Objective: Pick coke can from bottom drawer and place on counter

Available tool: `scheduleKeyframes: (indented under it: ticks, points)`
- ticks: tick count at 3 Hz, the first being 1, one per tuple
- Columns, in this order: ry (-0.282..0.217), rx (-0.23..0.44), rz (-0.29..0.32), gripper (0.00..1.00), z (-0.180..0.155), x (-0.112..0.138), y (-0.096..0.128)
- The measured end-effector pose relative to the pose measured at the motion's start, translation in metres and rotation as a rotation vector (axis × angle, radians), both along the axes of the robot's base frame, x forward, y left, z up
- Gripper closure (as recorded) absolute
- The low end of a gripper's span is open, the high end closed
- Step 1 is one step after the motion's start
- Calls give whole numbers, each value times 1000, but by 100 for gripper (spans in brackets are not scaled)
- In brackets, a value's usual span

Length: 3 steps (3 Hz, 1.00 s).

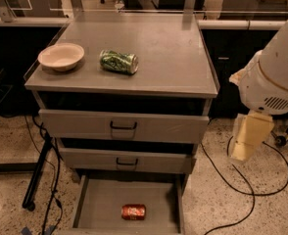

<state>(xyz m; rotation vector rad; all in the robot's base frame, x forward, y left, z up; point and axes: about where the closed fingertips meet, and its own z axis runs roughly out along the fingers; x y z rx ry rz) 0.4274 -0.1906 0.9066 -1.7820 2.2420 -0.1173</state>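
The coke can (pixel 133 211) lies on its side on the grey floor of the open bottom drawer (pixel 100 204), near its front middle. The counter (pixel 158 53) is the flat grey top of the drawer cabinet. My gripper (pixel 243 151) hangs pale yellow below the white arm (pixel 276 72) at the right, beside the cabinet at the height of the upper drawers. It is well above and to the right of the can and holds nothing that shows.
A pale bowl (pixel 60 56) and a green patterned can (pixel 118 61) on its side rest on the counter's left half. Two shut drawers with black handles (pixel 123 126) sit above the open one. Black cables (pixel 242 190) trail on the speckled floor at right.
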Motion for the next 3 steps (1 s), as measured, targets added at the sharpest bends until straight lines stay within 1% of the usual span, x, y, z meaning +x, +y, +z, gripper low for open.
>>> scheduleKeyframes:
  ticks: [1,2,3]
  points:
    - [13,-17,-1,0,-24,-8,5]
    - [56,-38,18,0,-85,-24,22]
    - [114,-58,38,0,-134,-31,34]
